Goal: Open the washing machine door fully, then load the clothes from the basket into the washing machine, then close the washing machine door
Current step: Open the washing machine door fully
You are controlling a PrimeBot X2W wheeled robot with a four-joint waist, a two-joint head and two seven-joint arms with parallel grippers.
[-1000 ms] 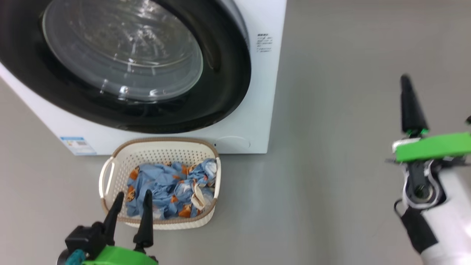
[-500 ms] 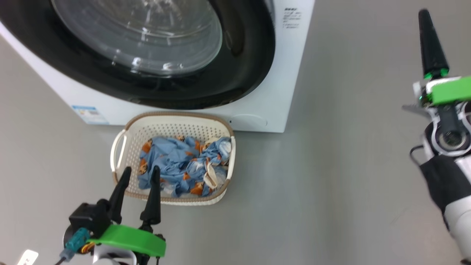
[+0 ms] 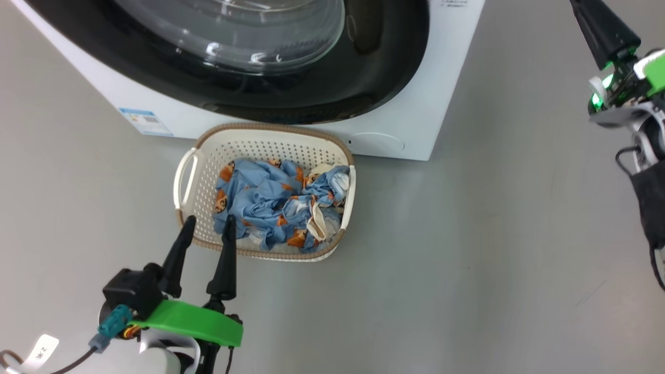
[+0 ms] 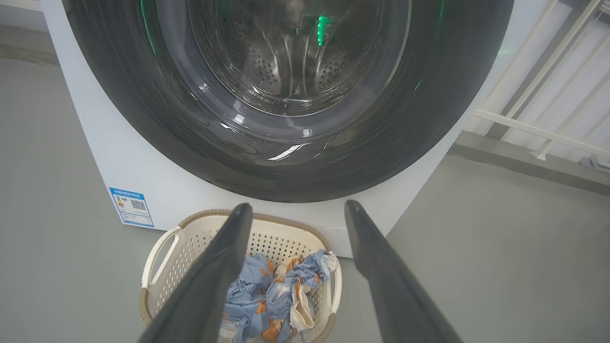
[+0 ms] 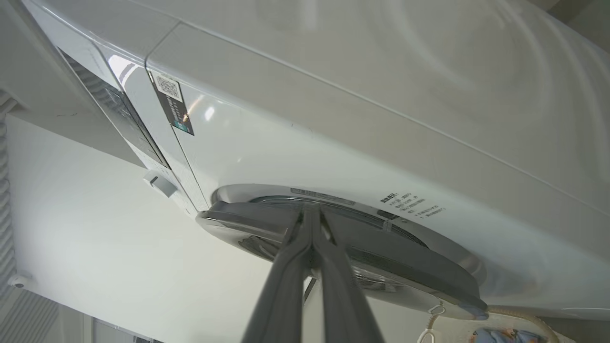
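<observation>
Head view: the washing machine (image 3: 447, 93) occupies the 12 o'clock sector; the washing machine door (image 3: 374, 72) covers its front, with the steel drum (image 4: 286, 71) visible through the glass in the left wrist view. The basket (image 3: 244, 150) stands on the grey floor (image 3: 467, 259) at 6 o'clock of the door, just beside the machine's base; it holds crumpled blue clothes (image 3: 270, 208) with orange print. A blue label (image 3: 143, 120) sits at 10 o'clock of the basket.

Left gripper (image 3: 209, 221) — at 7 o'clock of the view — is released, fingers spread wide and grasping nothing; its tips overlap the basket's near rim.

Right gripper (image 3: 602, 28) — at 2 o'clock, well apart from the basket — is clenched; in the right wrist view its fingers (image 5: 329, 286) lie pressed together, tips level with the door's edge (image 5: 381, 257); contact cannot be determined.
</observation>
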